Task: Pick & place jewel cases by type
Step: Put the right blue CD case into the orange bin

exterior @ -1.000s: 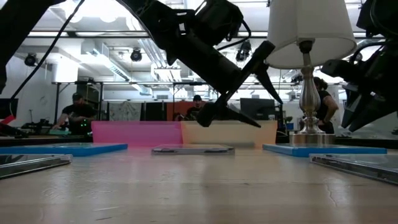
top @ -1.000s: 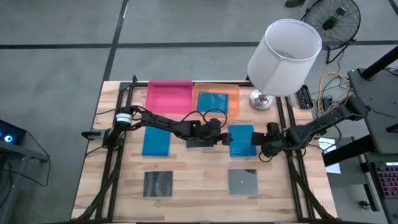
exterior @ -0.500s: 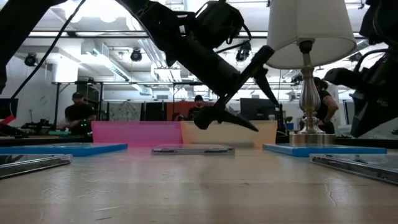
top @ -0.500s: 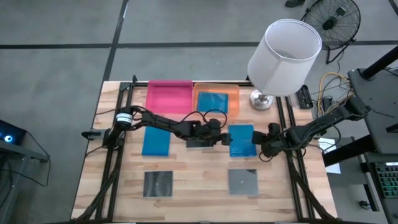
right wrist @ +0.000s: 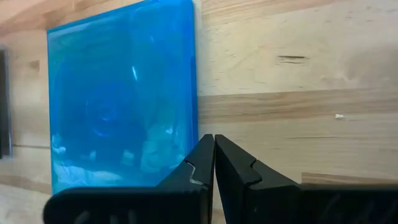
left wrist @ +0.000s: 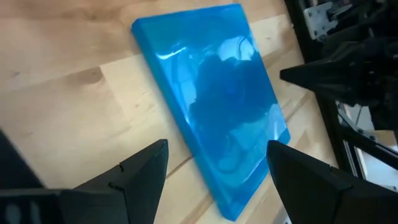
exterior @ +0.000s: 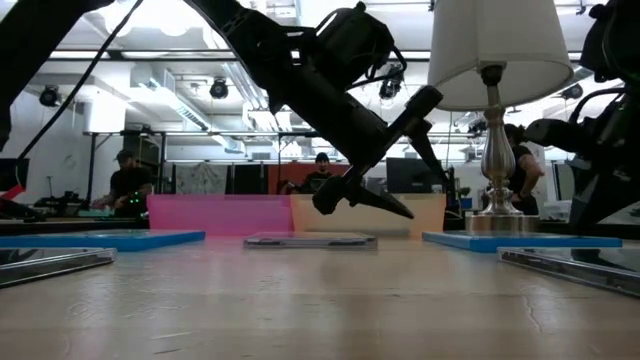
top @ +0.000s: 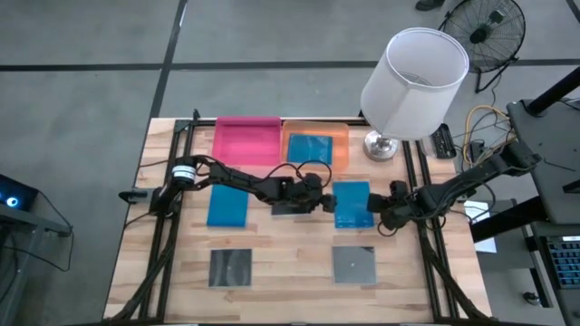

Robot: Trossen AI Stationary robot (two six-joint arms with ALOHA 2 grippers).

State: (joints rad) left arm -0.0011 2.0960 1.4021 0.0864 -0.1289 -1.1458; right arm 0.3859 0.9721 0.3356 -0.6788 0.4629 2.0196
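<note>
A blue jewel case (top: 352, 205) lies flat at mid-table between both grippers. My left gripper (top: 319, 201) hovers open above the table, just left of it; the case (left wrist: 217, 106) shows ahead of the fingers. A dark case (top: 288, 209) lies flat under that arm's wrist. My right gripper (top: 379, 208) is shut, its tips (right wrist: 214, 146) at that case's right edge (right wrist: 194, 93). Another blue case (top: 227, 206) lies to the left, and a third (top: 313, 149) rests in the orange tray (top: 339, 136). Two dark cases (top: 231, 267) (top: 353, 264) lie near the front. My right gripper's shut fingertips (right wrist: 208, 149) stand low beside the blue case's right edge (right wrist: 195, 124), coming angled down from the table's right. I cannot tell whether they touch it. The case lies flat on the table.
A pink tray (top: 246, 140) sits beside the orange tray at the far edge. A lamp with a wide white shade (top: 415, 68) stands at the far right corner, its base (top: 381, 145) near the right arm. Bare wood lies between the front cases. People sit in the room beyond the table.
In the low view my left gripper has sunk a little toward the table, staying open. My right arm has also dropped slightly. No case has moved.
</note>
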